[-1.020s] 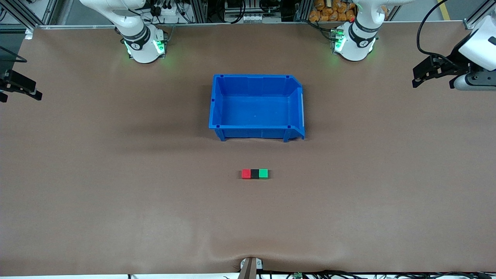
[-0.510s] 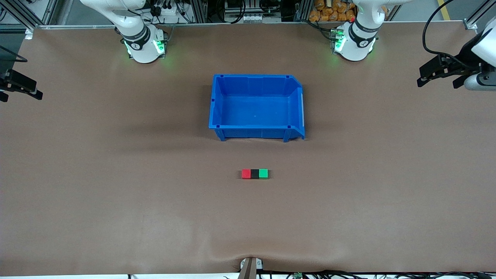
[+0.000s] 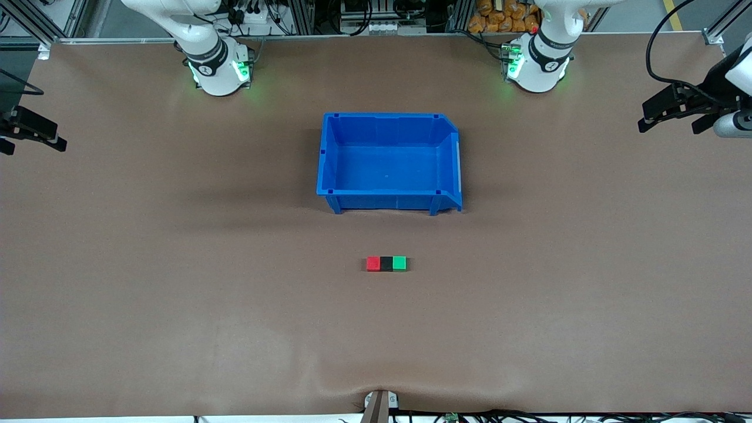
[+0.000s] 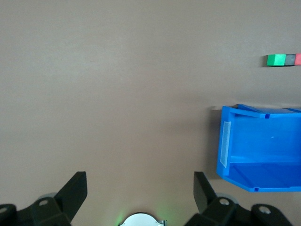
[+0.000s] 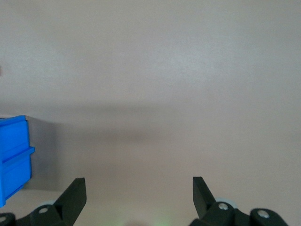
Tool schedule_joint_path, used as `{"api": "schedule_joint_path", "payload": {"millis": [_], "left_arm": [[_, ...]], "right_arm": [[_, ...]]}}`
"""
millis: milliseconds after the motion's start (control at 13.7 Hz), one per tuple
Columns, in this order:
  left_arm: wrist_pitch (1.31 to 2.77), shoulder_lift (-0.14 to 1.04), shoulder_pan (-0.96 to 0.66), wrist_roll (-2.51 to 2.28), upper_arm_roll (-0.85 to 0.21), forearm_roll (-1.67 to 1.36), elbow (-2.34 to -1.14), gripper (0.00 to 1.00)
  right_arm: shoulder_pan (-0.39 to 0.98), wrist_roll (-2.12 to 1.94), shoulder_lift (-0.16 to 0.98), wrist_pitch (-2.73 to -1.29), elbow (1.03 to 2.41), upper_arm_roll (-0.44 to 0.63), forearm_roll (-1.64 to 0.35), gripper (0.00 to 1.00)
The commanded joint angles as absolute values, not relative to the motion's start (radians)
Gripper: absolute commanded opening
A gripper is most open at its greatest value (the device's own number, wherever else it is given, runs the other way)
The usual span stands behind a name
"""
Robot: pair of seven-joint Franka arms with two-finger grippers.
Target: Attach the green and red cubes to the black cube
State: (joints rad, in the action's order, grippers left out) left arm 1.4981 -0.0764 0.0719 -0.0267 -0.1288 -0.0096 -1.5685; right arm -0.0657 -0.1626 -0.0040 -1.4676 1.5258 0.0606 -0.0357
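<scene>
The left gripper (image 3: 649,117) is drifting farther toward its table end, jaws open and empty; the right gripper (image 3: 32,136) waits open; red cube (image 3: 373,264), black cube (image 3: 386,264), green cube (image 3: 399,264) are staying joined.

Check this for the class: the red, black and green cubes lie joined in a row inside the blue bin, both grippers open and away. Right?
Not quite. The red cube, black cube and green cube lie on the table, nearer the front camera than the blue bin, which holds nothing; the front view shows it. The rest stands.

Both grippers sit partly out of frame — the left gripper (image 3: 652,117) at the front view's upper right edge, the right gripper (image 3: 35,136) at its upper left. In the right wrist view the blue bin (image 5: 11,155) is cut off — only a corner shows.
</scene>
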Motion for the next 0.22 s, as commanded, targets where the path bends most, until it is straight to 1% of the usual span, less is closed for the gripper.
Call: {"api": "schedule_joint_path", "payload": {"millis": [0, 146], "left_arm": [[1.491, -0.08, 0.075, -0.011, -0.14, 0.026, -1.556, 1.0], [1.491, -0.074, 0.075, -0.017, -0.141, 0.026, -1.554, 1.0]], "right_arm": [[-0.083, -0.166, -0.028, -1.47, 1.549, 0.044, -0.018, 1.0], [-0.084, -0.17, -0.028, -1.468, 1.549, 0.044, -0.018, 1.0]]}}
